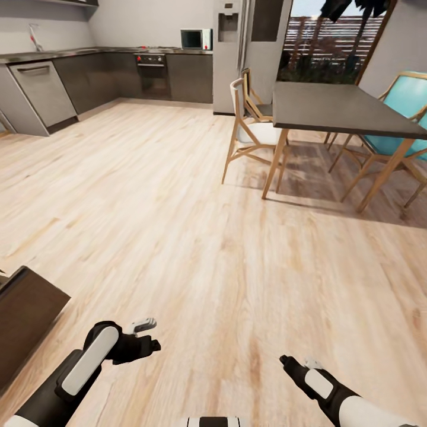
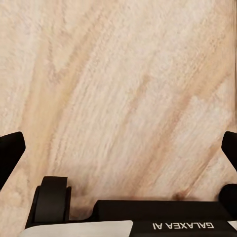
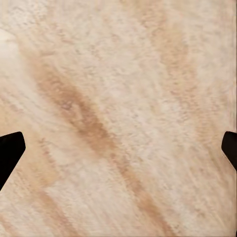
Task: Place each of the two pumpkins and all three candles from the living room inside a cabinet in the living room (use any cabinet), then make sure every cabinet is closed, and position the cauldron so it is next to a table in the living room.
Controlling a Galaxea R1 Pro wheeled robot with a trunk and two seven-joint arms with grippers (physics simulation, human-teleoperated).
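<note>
- The robot stands on a light wood plank floor (image 1: 178, 237), facing an open kitchen and dining area.
- The left gripper (image 1: 148, 335) hangs low over the floor at the near left of the head view, black with a white-panelled forearm; in the left wrist view its two dark fingertips (image 2: 11, 148) sit far apart at the picture's edges with bare planks between them, so it is spread wide and holds nothing.
- The right gripper (image 1: 286, 360) hangs low at the near right; the right wrist view shows its fingertips (image 3: 10, 148) equally far apart over bare floor (open and empty too).
- A dark brown wooden cabinet corner (image 1: 24, 320) juts in at the near left edge, just beside the left arm; whether it is the low TV unit or whether its fronts are shut cannot be told from this sliver.
- Farther off to the right stands a dark grey dining surface on light wooden legs (image 1: 338, 110), with a pale wood chair with a white seat (image 1: 252, 130) at its near end and turquoise chairs (image 1: 403, 112) at its far side.
- Along the far wall run grey kitchen cabinets (image 1: 89, 83), a built-in black oven (image 1: 152, 74), a small microwave (image 1: 196, 38) on the counter and a tall steel refrigerator (image 1: 231, 53).
- Behind the dining surface a large window (image 1: 332, 41) shows slatted fencing outside.
</note>
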